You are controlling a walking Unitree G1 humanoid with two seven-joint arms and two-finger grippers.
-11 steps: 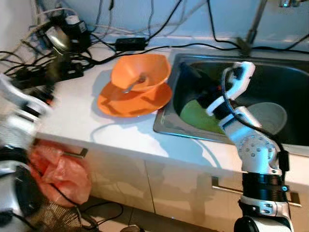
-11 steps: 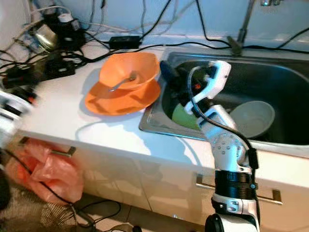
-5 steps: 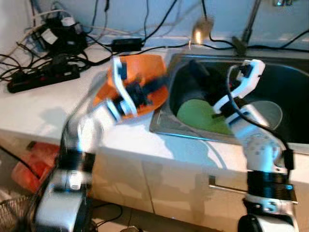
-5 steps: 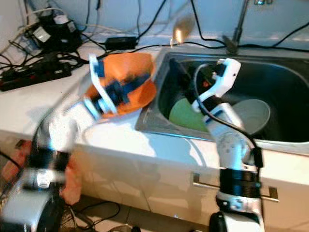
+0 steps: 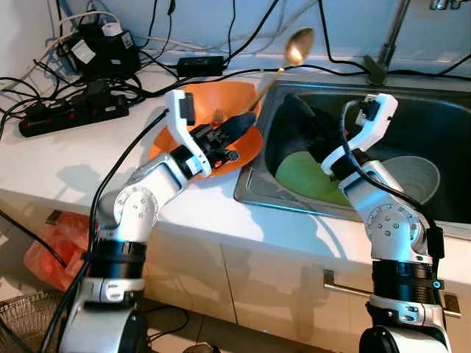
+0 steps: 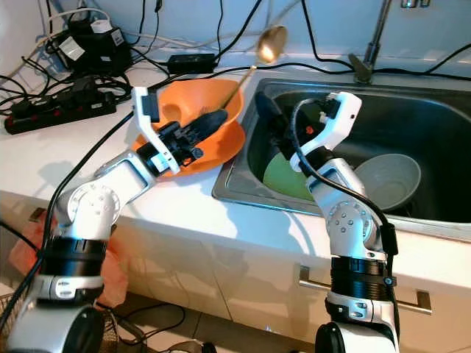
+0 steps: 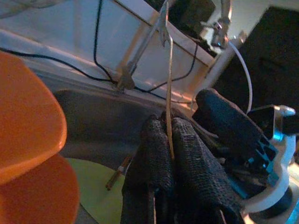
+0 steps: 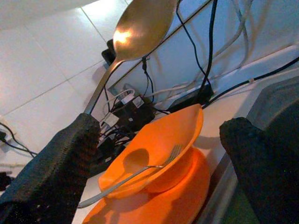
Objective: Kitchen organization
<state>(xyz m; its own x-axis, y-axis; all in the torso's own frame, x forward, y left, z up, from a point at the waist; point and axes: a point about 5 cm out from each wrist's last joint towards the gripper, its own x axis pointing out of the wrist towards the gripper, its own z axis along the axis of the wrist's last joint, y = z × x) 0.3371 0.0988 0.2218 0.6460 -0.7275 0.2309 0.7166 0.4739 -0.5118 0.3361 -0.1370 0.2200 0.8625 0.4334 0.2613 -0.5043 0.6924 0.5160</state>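
Our left gripper [image 5: 237,126] has swung up from frame-left and now pinches the long golden metal spoon [image 5: 282,62] above the orange plastic bowl [image 5: 208,110] (right gripper [image 5: 294,118] open over the steel sink [image 5: 430,110]), so transfer looks underway.

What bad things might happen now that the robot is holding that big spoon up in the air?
The left gripper pinches the spoon only at the thin end of its handle, so the heavy bowl end might tip or slip and drop into the sink.

The right gripper is open close beside it, so the two might bump.

A fork still lies in the orange bowl, and a swinging arm might knock it.
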